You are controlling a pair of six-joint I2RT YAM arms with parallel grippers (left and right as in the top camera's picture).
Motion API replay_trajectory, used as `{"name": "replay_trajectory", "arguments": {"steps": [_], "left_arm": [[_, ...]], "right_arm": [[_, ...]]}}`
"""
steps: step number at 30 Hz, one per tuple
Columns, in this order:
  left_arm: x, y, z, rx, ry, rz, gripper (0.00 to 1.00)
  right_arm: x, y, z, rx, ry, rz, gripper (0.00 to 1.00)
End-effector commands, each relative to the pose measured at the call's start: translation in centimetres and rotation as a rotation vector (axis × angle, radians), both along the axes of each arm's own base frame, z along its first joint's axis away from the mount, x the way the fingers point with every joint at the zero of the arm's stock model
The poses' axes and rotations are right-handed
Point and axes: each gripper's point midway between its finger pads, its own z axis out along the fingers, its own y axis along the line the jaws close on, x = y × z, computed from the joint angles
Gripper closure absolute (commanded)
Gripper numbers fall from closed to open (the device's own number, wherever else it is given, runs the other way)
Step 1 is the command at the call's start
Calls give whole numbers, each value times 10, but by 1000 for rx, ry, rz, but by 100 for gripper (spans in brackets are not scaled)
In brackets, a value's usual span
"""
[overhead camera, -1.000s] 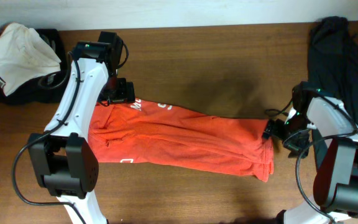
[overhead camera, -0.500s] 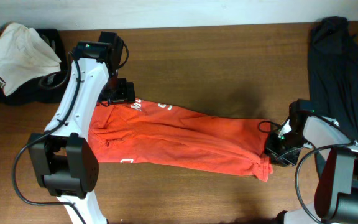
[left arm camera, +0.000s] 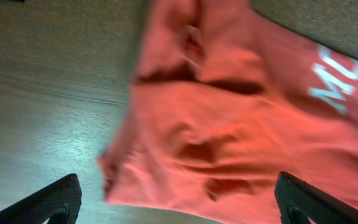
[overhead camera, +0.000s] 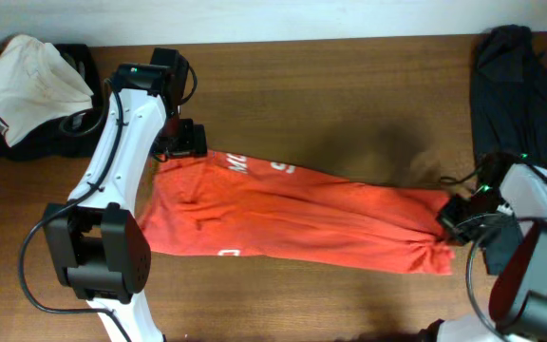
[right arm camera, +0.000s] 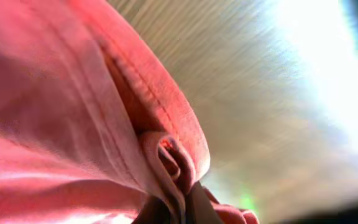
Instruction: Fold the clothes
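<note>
Nearest, the shirt lies on the table as a long creased band across the middle, lettering uppermost. At its right end the right gripper is clamped on bunched fabric, apparently to draw the cloth taut for folding. At the shirt's far left corner the left gripper hovers with jaws wide apart, holding nothing, probably placed to take that corner. Beyond, a white cloth and a black garment sit aside.
</note>
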Motion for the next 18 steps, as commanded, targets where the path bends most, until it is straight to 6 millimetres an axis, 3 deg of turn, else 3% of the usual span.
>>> {"name": "replay_trajectory", "arguments": {"steps": [1, 3, 5, 9, 14, 18], "left_arm": [[0, -1, -3, -7, 7, -7, 1], [1, -2, -4, -14, 5, -7, 1], [0, -2, -5, -14, 9, -7, 1], [-5, -6, -14, -36, 32, -8, 1], [-9, -8, -29, -52, 52, -7, 1], [-7, -8, -29, -53, 46, -7, 1]], "right_arm": [[8, -34, 60, -240, -124, -58, 96], [10, -25, 86, -266, -219, -26, 96], [15, -4, 98, -241, -278, 61, 96], [23, 47, 88, -184, -257, 190, 96], [46, 133, 73, -56, -314, 373, 96], [51, 172, 68, -19, -347, 435, 96]]}}
